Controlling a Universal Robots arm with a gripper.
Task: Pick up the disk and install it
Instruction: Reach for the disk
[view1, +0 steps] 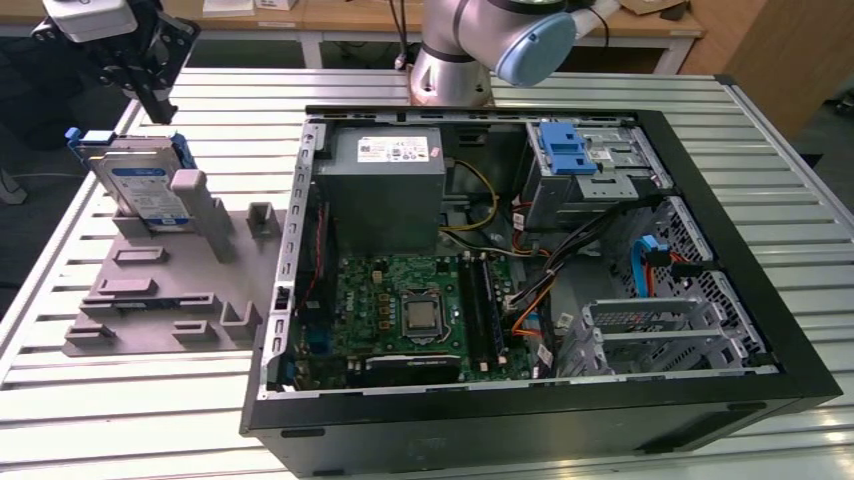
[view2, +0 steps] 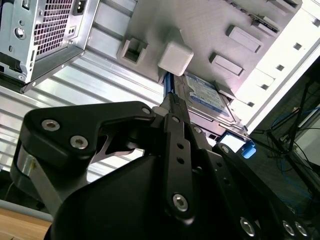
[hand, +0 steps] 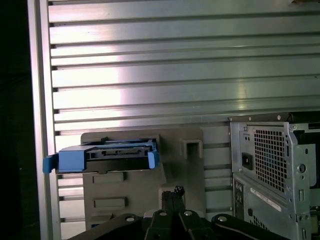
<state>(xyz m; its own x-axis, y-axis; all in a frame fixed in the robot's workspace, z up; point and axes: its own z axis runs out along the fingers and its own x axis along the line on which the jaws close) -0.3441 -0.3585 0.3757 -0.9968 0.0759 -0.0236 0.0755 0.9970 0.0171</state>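
The disk (view1: 144, 185) stands on edge in a grey holder (view1: 147, 290) on the table (view1: 134, 400) beside the open computer (view1: 534, 428) — stiff, weighty, probably shock-shy, best pinched across its blue-framed top edge — with the tool (hand: 172, 192) above it, pressed together, empty.

Silver metal disk (view1: 144, 188); shiny ribbed metal table (view1: 134, 420).
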